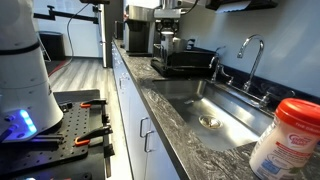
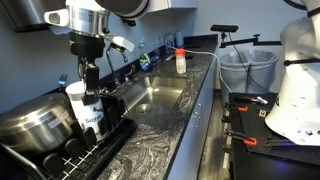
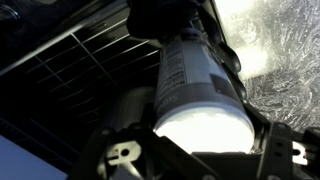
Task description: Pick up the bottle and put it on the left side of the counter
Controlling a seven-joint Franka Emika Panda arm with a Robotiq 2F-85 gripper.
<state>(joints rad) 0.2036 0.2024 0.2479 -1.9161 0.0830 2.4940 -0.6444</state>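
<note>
The bottle (image 1: 285,140), white with a red cap and red-and-white label, stands alone at one end of the dark speckled counter (image 1: 175,115), small at the far end in an exterior view (image 2: 180,62). My gripper (image 2: 88,88) is far from it, at the other end above the black dish rack (image 2: 100,150). It is shut on a different white container (image 2: 90,118) printed "Sugar". In the wrist view that container (image 3: 200,100) fills the space between the fingers of my gripper (image 3: 195,70), with rack bars behind it. Whether it still rests on the rack I cannot tell.
The steel sink (image 2: 155,98) and its faucet (image 1: 250,55) lie between the rack and the bottle. A steel pot (image 2: 35,125) sits in the rack. A coffee machine (image 1: 140,30) stands behind the rack. The robot's base (image 2: 295,70) is across the aisle.
</note>
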